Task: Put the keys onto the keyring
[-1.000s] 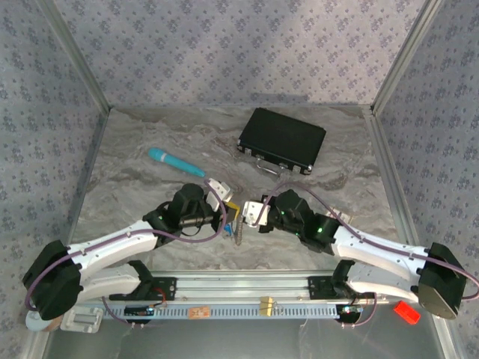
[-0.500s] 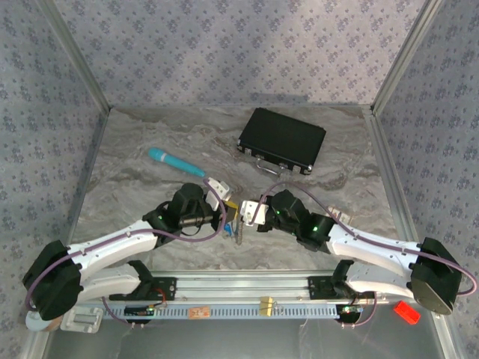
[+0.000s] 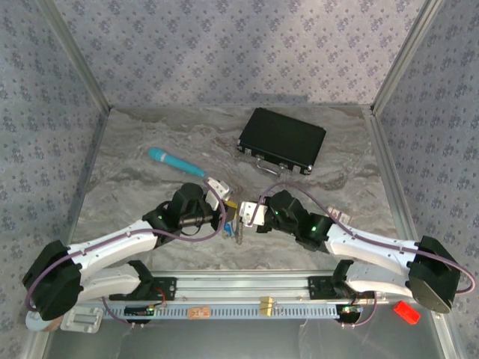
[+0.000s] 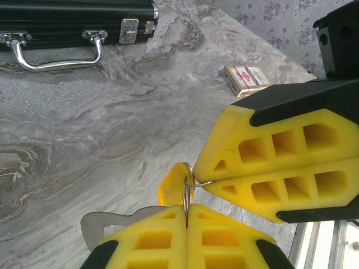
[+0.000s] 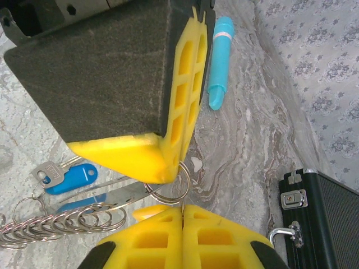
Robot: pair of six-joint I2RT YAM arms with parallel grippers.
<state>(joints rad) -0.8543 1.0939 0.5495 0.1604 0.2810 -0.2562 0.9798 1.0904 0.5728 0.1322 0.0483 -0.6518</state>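
- Both arms are in tight at mid-worktop. The left pincer [image 4: 186,219] is clamped fully shut on the silvery wire split keyring [image 5: 166,200], gripping it edge-on in the seam of its yellow pads.
- The right pincer [image 5: 182,212] is shut too, nipping the same keyring from the opposite side, so the keyring hangs between the two tips, clear of the surface.
- The yellow-headed key [image 4: 170,189] sits right against the left pincer's tip, beside the keyring. I can't tell whether it is threaded on.
- The blue-headed silvery key [image 5: 72,178] hangs from the keyring just left of the right pincer, next to a chain of small metal rings [image 5: 61,224].
- My read: this is the threading step. The next move calls for prising the coil open and feeding a key's hole onto the wire without either grip slipping.
- Surface: a grey marbled worktop [image 3: 135,187], slightly rumpled.
- Beyond the pincers are a teal pen [image 5: 219,61], a black hard case with a chrome handle [image 4: 78,17] and a small card box [image 4: 247,78].
- Room: lilac-grey patterned walls [image 3: 224,52] enclose the worktop, with metal posts in the corners.
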